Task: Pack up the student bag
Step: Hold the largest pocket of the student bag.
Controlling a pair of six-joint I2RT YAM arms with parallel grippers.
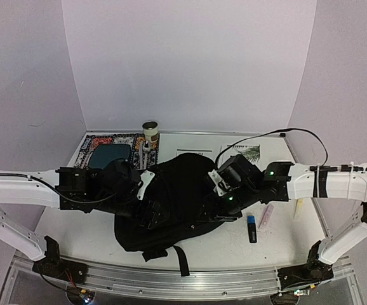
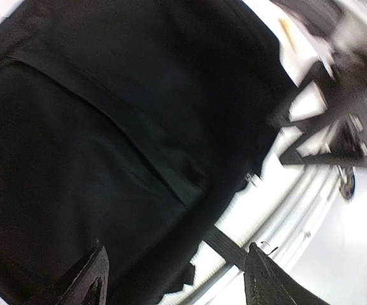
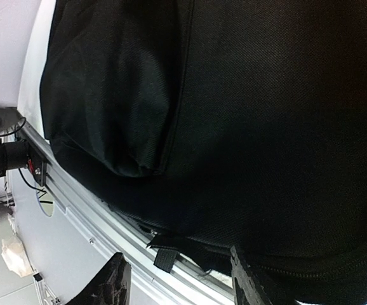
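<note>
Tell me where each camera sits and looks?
Top external: high behind the robot, looking down at the table; left arm, right arm show.
Left wrist: on the left arm, facing the student bag; open left gripper shows.
Right wrist: on the right arm, facing the bag; open right gripper shows.
All share the bag.

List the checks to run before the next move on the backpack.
1. Left gripper open: ok, jaws spread.
2. Right gripper open: ok, holds nothing.
3. Backpack lying on the table between the arms: ok.
4. Backpack opened for loading: cannot tell.
5. Marker packed: not ok, it lies on the table right of the backpack.
</note>
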